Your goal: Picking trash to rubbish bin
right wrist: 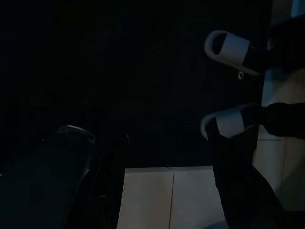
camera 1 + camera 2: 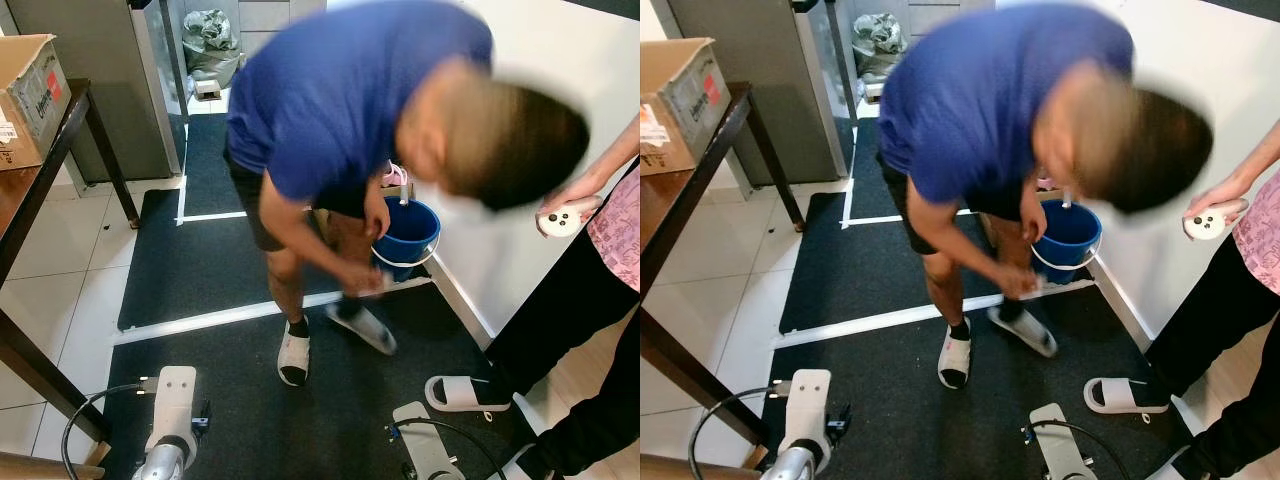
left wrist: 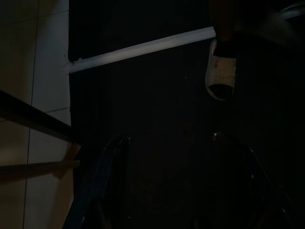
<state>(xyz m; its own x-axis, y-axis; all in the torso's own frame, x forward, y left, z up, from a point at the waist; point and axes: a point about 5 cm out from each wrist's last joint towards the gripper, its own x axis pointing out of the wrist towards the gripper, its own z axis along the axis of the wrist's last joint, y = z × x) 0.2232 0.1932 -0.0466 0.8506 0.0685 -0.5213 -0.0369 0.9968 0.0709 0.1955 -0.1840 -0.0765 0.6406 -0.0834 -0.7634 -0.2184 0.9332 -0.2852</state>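
A person in a blue shirt (image 2: 330,90) bends low over the dark mat (image 2: 330,400), standing between the robot and the blue bucket (image 2: 408,235). The bucket stands on the floor against the white wall (image 2: 560,90), just beyond the white strip (image 2: 200,320) that crosses the mat. The person's hands (image 2: 362,280) are down in front of the bucket, touching or nearly touching its near side; motion blur hides whatever they hold. The person's head is blurred too and is above and to the right of the bucket, clear of its rim. No loose trash can be made out on the mat.

To the bucket's right a second person (image 2: 600,300) stands, cut off by the frame edge, with a white controller (image 2: 562,220) in one hand. Left of the mat stand a dark table (image 2: 40,190) and a cardboard box (image 2: 30,95) on it.

Both arms hang low over the mat's near end. The left gripper (image 3: 186,191) shows two dark fingers spread apart with mat between them, a white slipper (image 3: 220,74) beyond. The right gripper (image 1: 147,191) likewise has its fingers apart, though the view is very dark.
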